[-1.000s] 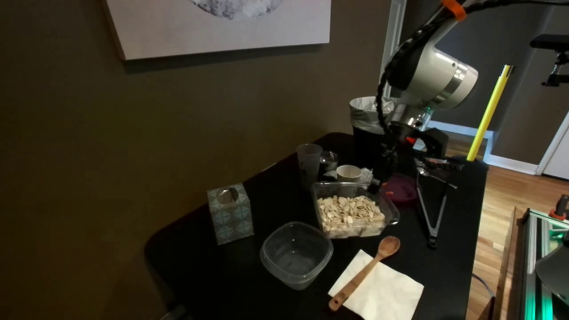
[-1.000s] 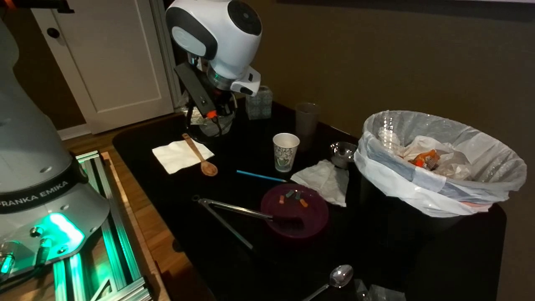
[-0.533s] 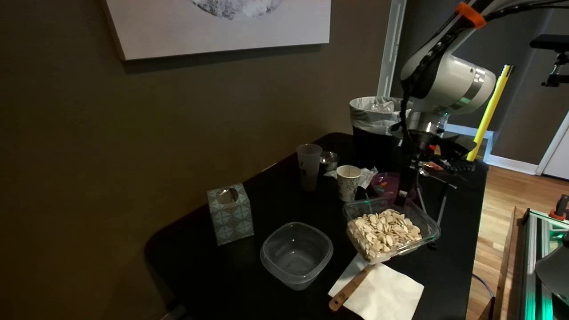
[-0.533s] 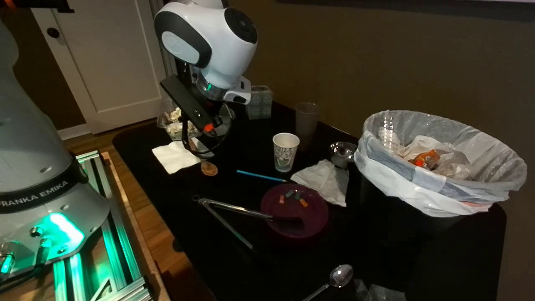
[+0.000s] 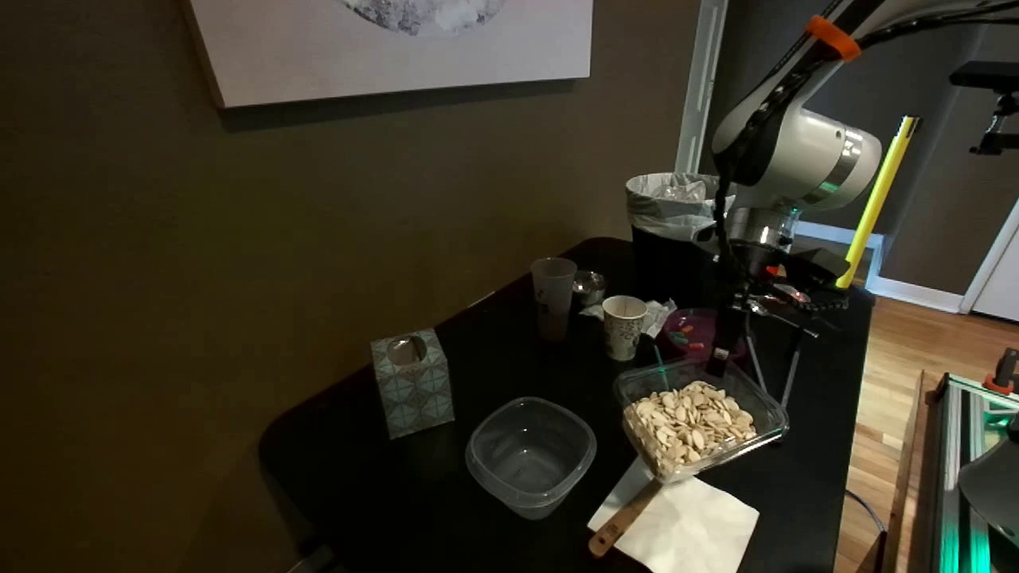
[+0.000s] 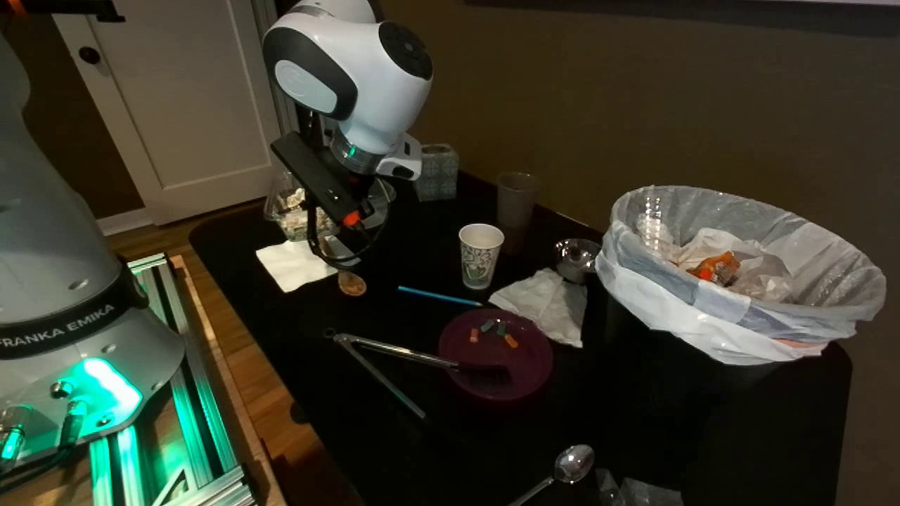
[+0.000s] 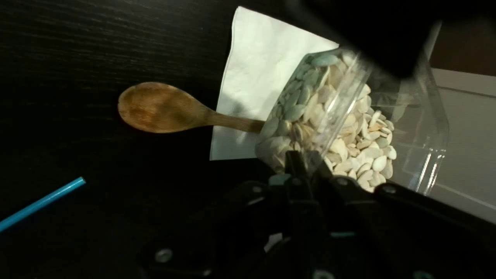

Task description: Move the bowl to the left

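Currently, your claw [image 7: 307, 162] has its two fingers pinched close together on one side of the bowl [image 5: 760, 402], a small squarish clear dish of pale beige seeds [image 5: 692, 422]. You have the bowl tilted and raised above the tabletop [image 6: 654, 422]; in an exterior view it spreads below the claw and toward the camera, gripped at its far side. From the wrist view, you find the bowl reaching past the fingertips, mostly above and to the right of them, with a white napkin [image 7: 263, 69] and a wooden spoon [image 7: 162, 108] lying beneath; it covers part of the spoon's handle. Standing apart from the bowl, also in an exterior view, is a rounded-square clear container [image 5: 532, 469] on your tabletop, and behind the bowl an upright patterned paper cup [image 5: 623, 328]. In both exterior views you pick out a purple plate [image 6: 534, 362] holding small coloured pieces [image 6: 511, 341], and a patterned tissue box [image 5: 412, 390] well apart from the bowl
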